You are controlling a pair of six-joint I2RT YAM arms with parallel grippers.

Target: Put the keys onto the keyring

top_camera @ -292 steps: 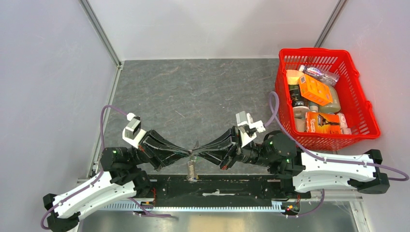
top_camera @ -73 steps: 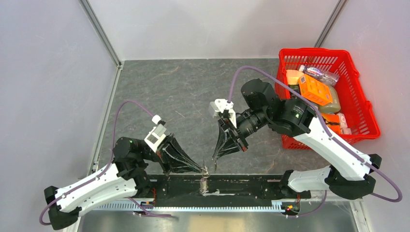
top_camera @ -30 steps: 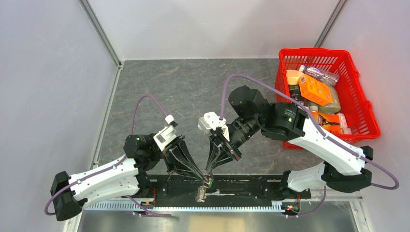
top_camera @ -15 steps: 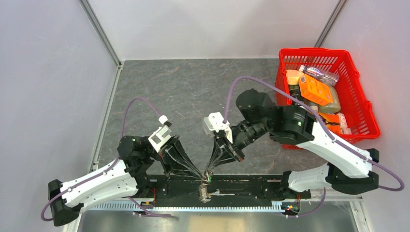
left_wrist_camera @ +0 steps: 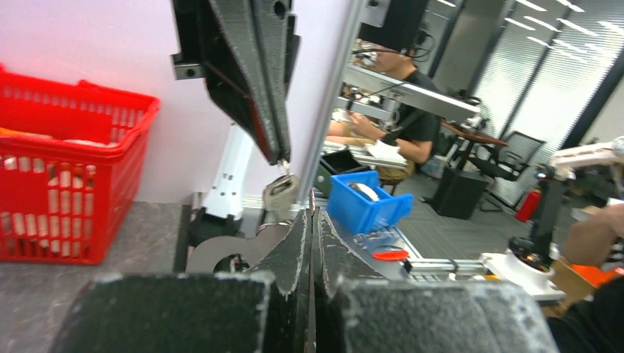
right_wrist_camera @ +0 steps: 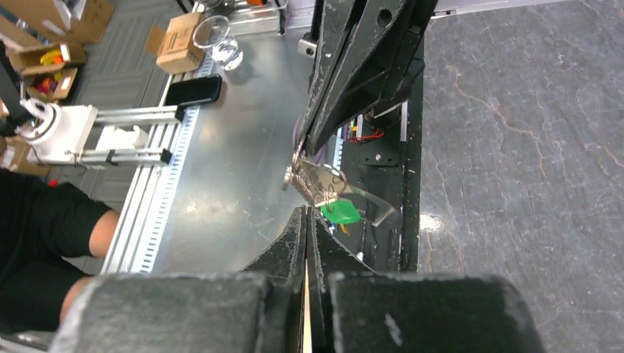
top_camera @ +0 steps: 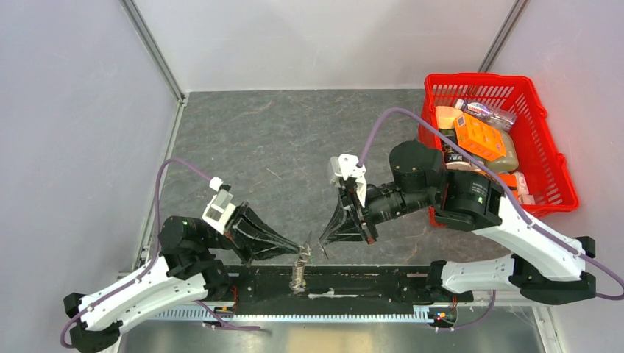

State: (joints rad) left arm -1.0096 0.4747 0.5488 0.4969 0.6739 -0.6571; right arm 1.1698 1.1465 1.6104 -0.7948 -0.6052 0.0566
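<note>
The left tool (top_camera: 300, 248) is shut tight. Its tips pinch the top of the keyring (right_wrist_camera: 320, 184). The keyring hangs down from the tips, up off the desk (top_camera: 279, 140), at the near edge. Its twisted chain (top_camera: 296, 276) dangles over the black bar (top_camera: 368, 283) that runs along the front. The little green tag (right_wrist_camera: 340, 213) shows just under the silver loop in the right wrist view.

The right tool (top_camera: 321, 241) is shut tight too. It has a small silver key (left_wrist_camera: 277, 195) by the blade, and the head hangs down from its tips. I cannot tell what colour the cap is.

The two tools point at each other, tip to tip, with only a small gap between them. The key is just to the right of the keyring. In the left wrist view, the key hangs right by the round edge of the loop. I cannot tell if they touch. The key is not on the loop yet.

A red basket (top_camera: 478, 76) full of packets sits at the far right of the desk, well away from the tools.
</note>
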